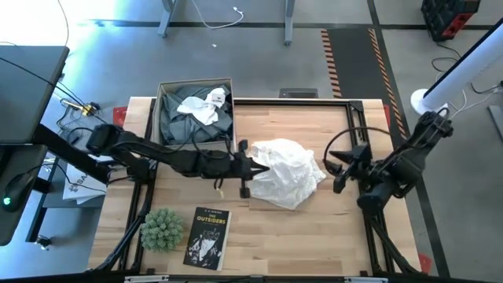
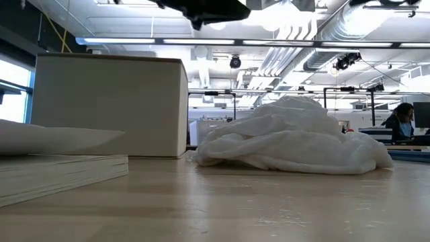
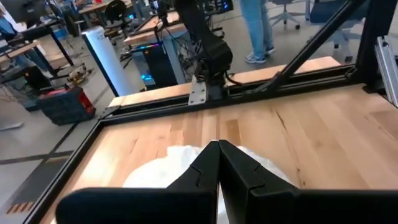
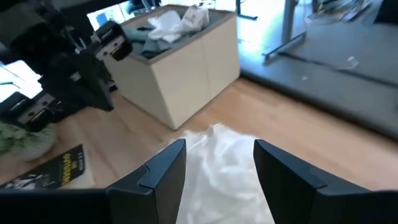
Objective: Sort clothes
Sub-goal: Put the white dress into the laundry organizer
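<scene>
Bench (image 1: 314,228): light wood planks with a black frame along the edges. It stands on a grey floor; orange-and-black hazard tape (image 1: 336,51) runs along the floor beyond the far edge. The low view looks into an open workroom with ceiling ducts and strip lights; a person (image 2: 402,122) sits at far right in the background. The left wrist view shows someone's legs (image 3: 255,31) standing past the bench among desks and chairs.

Box (image 1: 196,86): tan cardboard, open top, at the far left part of the bench. Inside lies a dark grey-green garment (image 1: 177,122) with a smaller white piece (image 1: 203,106) crumpled on top.

White garment (image 1: 289,171): loose heap on bare wood near the bench centre, right of the box and not touching it.

Near front left edge: a small green plant (image 1: 162,228) and beside it a dark paperback book (image 1: 208,238), flat.

Left tool (image 1: 248,167): reaches across from the left, at the heap's left edge, fingers pressed together; not clear whether cloth is pinched.

Right tool (image 1: 336,171): just right of the heap, fingers (image 4: 163,167) partly open, nothing between them.
</scene>
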